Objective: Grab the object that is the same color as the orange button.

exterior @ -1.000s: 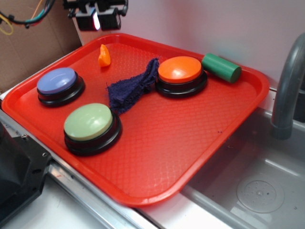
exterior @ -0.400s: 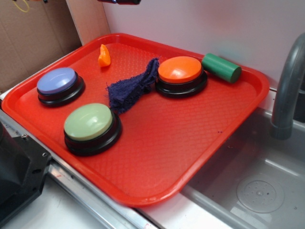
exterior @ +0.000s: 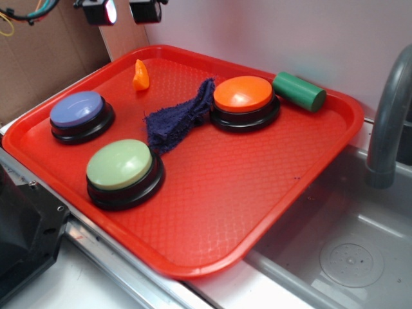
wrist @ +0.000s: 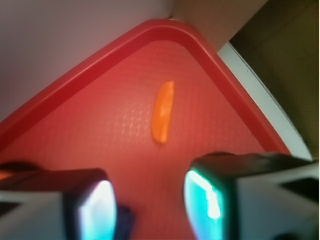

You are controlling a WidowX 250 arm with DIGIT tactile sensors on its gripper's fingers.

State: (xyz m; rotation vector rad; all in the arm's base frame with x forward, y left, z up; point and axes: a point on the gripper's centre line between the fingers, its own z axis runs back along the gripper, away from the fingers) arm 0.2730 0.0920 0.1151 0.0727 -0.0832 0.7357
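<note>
Orange piece (exterior: pixel 140 76) upright, tip skyward, near tray (exterior: pixel 270 193) far corner; fingers (exterior: pixel 123 11) spread apart, empty, hovering high above it.

Count on my tray (exterior: pixel 270 212): one tray. Three domed buttons: orange button (exterior: pixel 243 94), purple-blue button (exterior: pixel 77 108), pale green button (exterior: pixel 120 163). One small orange piece (exterior: pixel 140 76). One green cylinder (exterior: pixel 298 91). One dark blue cloth (exterior: pixel 180 116). One faucet (exterior: pixel 386 109) at 3 o'clock.

no readable text, labels, brands or numbers on anything in view
</note>
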